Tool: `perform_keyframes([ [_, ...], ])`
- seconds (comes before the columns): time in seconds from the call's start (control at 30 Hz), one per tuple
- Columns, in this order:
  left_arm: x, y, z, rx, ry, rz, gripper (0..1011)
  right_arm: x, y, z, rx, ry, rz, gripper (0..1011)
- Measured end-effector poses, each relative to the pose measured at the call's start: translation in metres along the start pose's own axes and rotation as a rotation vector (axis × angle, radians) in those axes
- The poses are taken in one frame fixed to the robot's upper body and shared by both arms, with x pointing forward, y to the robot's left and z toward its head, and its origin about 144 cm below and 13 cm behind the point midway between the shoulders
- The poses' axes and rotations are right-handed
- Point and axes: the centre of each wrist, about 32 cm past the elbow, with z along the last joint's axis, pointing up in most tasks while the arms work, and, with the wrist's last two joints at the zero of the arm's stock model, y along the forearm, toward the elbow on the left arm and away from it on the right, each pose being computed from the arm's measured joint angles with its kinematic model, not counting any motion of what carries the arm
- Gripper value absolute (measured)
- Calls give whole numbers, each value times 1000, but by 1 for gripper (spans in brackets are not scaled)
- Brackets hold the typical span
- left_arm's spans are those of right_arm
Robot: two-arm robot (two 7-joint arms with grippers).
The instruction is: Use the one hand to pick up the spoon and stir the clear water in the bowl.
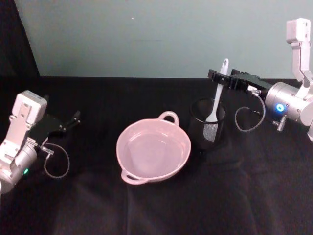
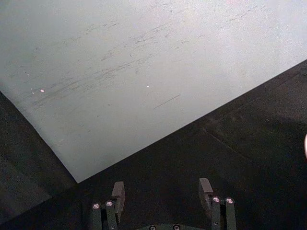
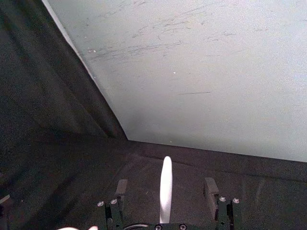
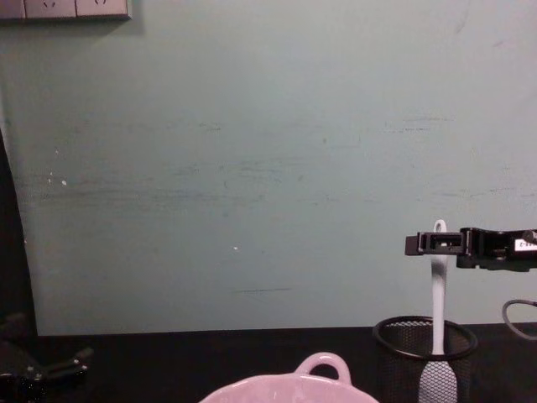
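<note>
Right gripper [image 1: 217, 76]: reaches in from the right, held level above the black mesh cup [image 1: 198, 128]. Its fingers [image 3: 121, 188] are spread wide and straddle the upper handle of the spoon [image 1: 217, 98]. The right wrist view shows a gap on each side of the handle, so nothing is clamped.

Spoon: stands in the mesh cup, blade down inside the mesh. The holed handle end is up, just above the fingers. The long axis is close to vertical in the chest view. In the head view the top leans a little to the right of the blade.

Bowl [image 1: 132, 137]: sits on the black cloth [image 1: 146, 210] at centre, just beside the cup on its left. It holds clear water. One loop handle faces the wall [image 1: 146, 34] and the cup, and the other faces the robot.

Clearances: the cup stands near the cloth's back edge, where the wall rises. Above the bowl the space is open. Bare cloth lies in front of the bowl and on its left. The right arm's grey cable [image 1: 244, 120] loops beside the cup on its right, apart from it.

Left gripper [image 1: 73, 120]: parked low at the left, well apart from the bowl. Its fingers [image 2: 117, 191] are spread and hold nothing.
</note>
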Motion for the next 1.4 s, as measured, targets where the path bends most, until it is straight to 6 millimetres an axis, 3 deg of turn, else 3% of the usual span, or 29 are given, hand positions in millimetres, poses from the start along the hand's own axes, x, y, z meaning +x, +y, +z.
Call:
perform_keyframes([
  [0.3,0,0,0,0,0,0,1011,0,0,0,0,-1,-1,1003],
  [0.4,0,0,0,0,0,0,1011,0,0,0,0,-1,-1,953],
  [0.8,0,0,0,0,0,0,1011,0,-1,0,0,-1,-2,624],
  [1.17,0,0,0,0,0,0,1011,0,-1,0,0,-1,-2,242],
  [1.23,0,0,0,0,0,0,1011,0,-1,0,0,-1,-2,217],
  [1.27,0,0,0,0,0,0,1011,0,-1,0,0,-1,-2,145],
  [1.4,0,0,0,0,0,0,1011,0,-1,0,0,-1,-2,111],
])
